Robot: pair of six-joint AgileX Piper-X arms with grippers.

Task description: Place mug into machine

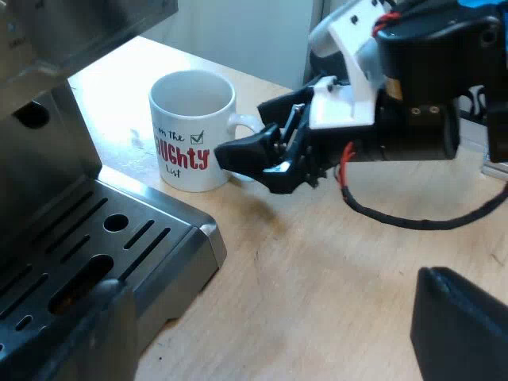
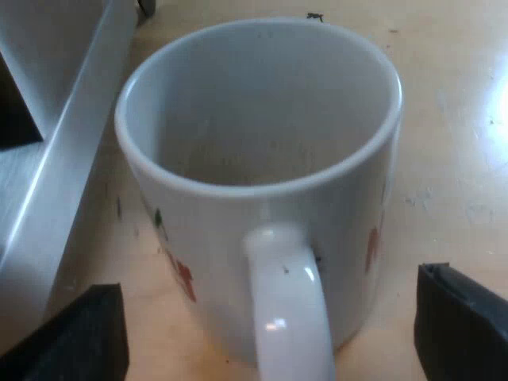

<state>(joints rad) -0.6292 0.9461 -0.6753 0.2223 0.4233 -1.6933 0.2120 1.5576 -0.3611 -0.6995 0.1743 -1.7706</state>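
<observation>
A white mug (image 1: 190,131) with red and black lettering stands upright on the wooden table, just beside the espresso machine's drip tray (image 1: 103,246). My right gripper (image 1: 258,155) is at the mug's handle (image 1: 240,123). Seen from the right wrist, the mug (image 2: 262,119) is empty. Its handle (image 2: 286,302) lies between the fingers of my right gripper (image 2: 270,333), which is open, with a gap on each side. My left gripper (image 1: 270,349) is open and holds nothing. It hovers over the table by the tray's corner.
The espresso machine's metal body (image 1: 40,143) rises above the slotted tray. Its metal edge (image 2: 63,159) runs close alongside the mug. Bare wooden tabletop (image 1: 317,270) stretches between the tray and my left gripper's far finger (image 1: 460,333).
</observation>
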